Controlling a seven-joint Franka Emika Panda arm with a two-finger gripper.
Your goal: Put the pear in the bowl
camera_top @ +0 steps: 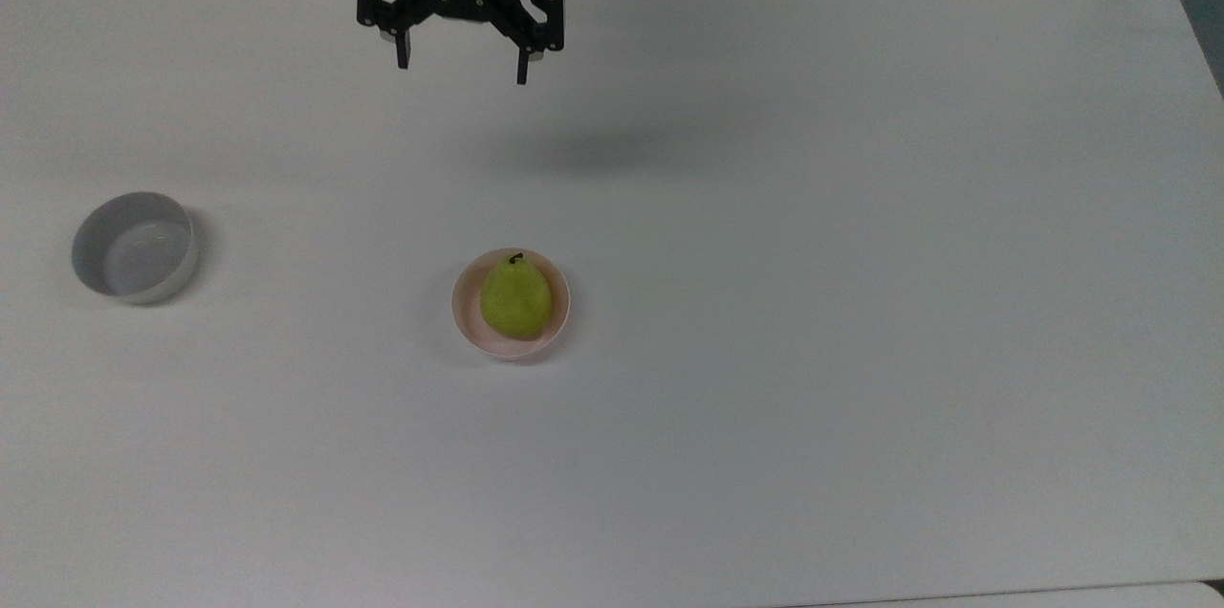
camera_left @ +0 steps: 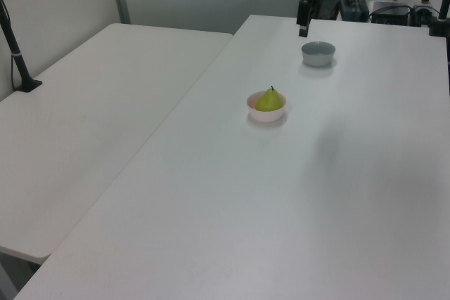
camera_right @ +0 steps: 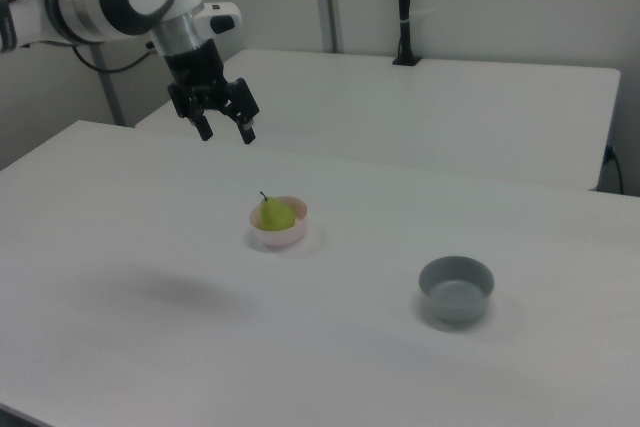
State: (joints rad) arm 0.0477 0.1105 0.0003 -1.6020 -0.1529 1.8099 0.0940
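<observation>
So the pear (camera_top: 515,297) is sitting in the pink bowl (camera_top: 467,321), stem end up and leaning a bit toward the rim, which looks to me like the job's basically done. It fills most of the bowl, so the curved wall is probably what keeps it from rolling. The tool (camera_top: 460,67) hangs in the air well away from the bowl, up toward the far edge of the tabletop (camera_top: 861,302) in the top view, fingers spread wide and holding nothing, which fits an arm clear of a finished drop.

Pear skin is glossy yellow-green with faint speckles and a short dark stem. The bowl is smooth and pale, plastic or glazed, hard to say. The grey bowl (camera_top: 134,248) sits well off to the pink bowl's left in the top view, straight-walled. Tabletop is matte white.
</observation>
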